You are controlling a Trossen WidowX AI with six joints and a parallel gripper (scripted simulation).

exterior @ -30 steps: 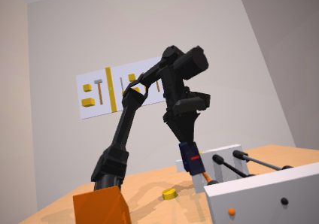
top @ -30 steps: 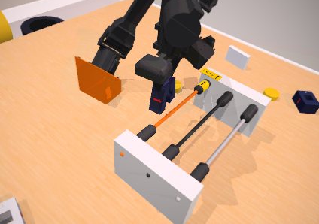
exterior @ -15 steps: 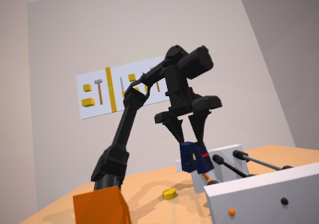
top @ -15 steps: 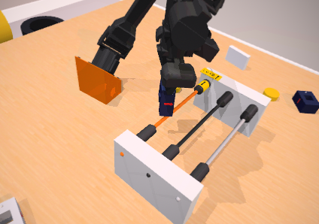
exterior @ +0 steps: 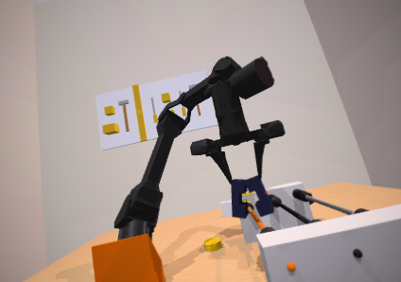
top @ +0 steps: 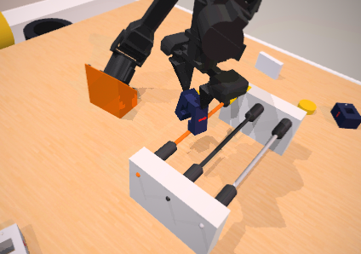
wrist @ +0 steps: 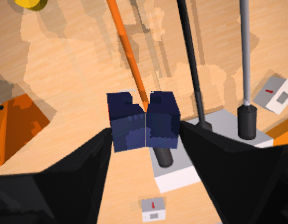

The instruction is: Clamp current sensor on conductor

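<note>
My gripper [top: 195, 96] [exterior: 245, 180] [wrist: 145, 129] is shut on the open navy split-core sensor [top: 197, 124] [exterior: 240, 200] [wrist: 162, 127], a finger on each half. The sensor's open jaws point down over the orange conductor [top: 182, 137] [exterior: 255, 218] [wrist: 126, 47]. The conductor runs to the gap between the jaws; how deep it sits inside is unclear. A red mark [top: 202, 119] shows on one sensor half; its direction is too small to read. The yellow LOAD marker [top: 233, 101] is at the conductor's far end, partly hidden by the gripper.
A black conductor [top: 223, 144] [wrist: 191, 55] and a grey one [top: 255, 161] [wrist: 246, 55] run alongside, between two white end blocks [top: 170, 209] [top: 287, 115]. Another navy sensor [top: 346, 116] and a yellow disc [top: 306, 106] lie at right. An orange panel [top: 111, 95] stands by the arm's base.
</note>
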